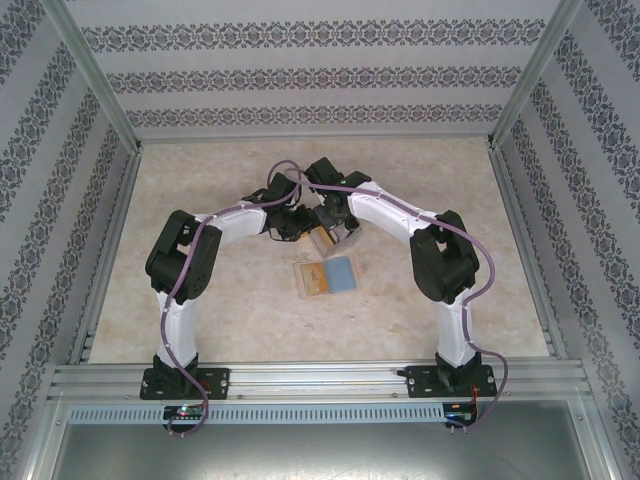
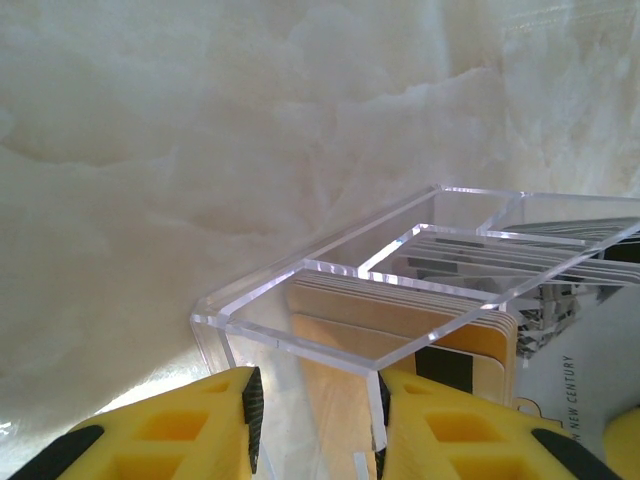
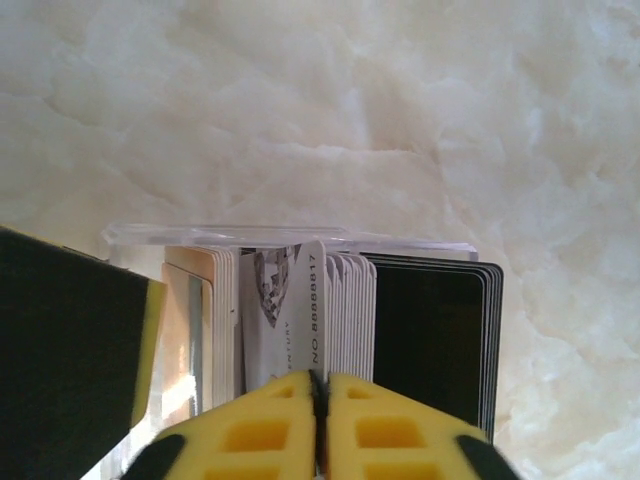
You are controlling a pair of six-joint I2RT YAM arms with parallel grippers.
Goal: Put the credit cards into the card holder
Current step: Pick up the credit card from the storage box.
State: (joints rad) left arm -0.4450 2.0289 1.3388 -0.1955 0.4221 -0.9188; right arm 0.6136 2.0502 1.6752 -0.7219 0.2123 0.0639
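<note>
My right gripper [image 3: 318, 380] is pinched tight on the edge of a white credit card [image 3: 290, 310] printed "NO 8888817", which stands upright in the clear box [image 3: 290, 236] between a tan-orange stack [image 3: 205, 320] and a black stack [image 3: 430, 340]. My left gripper [image 2: 315, 400] stands part open with a corner of the box between its fingers, beside a card reading "NEW CENTURY" [image 2: 568, 385]; I cannot tell whether it presses the box. The card holder [image 1: 316, 278] lies flat on the table [image 1: 220, 300] just on the near side of the box, with a bluish card [image 1: 340, 271] at its right.
</note>
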